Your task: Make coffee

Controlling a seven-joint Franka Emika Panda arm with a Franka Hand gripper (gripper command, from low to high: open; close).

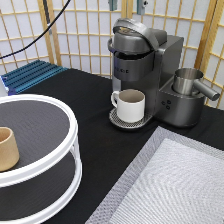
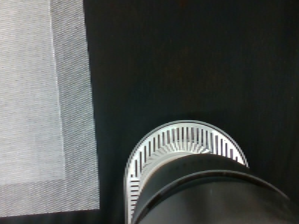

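Exterior view: gripper's fingertips at top edge, grip state unknowable; coffee pod unseen. Mug [image 1: 131, 105] on drip tray [image 1: 116, 119] beneath coffee machine [image 1: 142, 65]; lid appears raised. Advice: keep the mug centred under the machine's spout.

From my remote station: mug [image 1: 131, 105] on the coffee maker [image 1: 145, 70] drip tray [image 1: 120, 120]; tiered stand [image 1: 40, 150] bearing a cup [image 1: 7, 148] at exterior view's left; placemat [image 1: 170, 185] bottom right.

The gripper's fingertips were at the top of the exterior view and the coffee pod was out of it; the tiered stand [image 1: 75, 131] and grey mat [image 1: 170, 190] ran past its edges.
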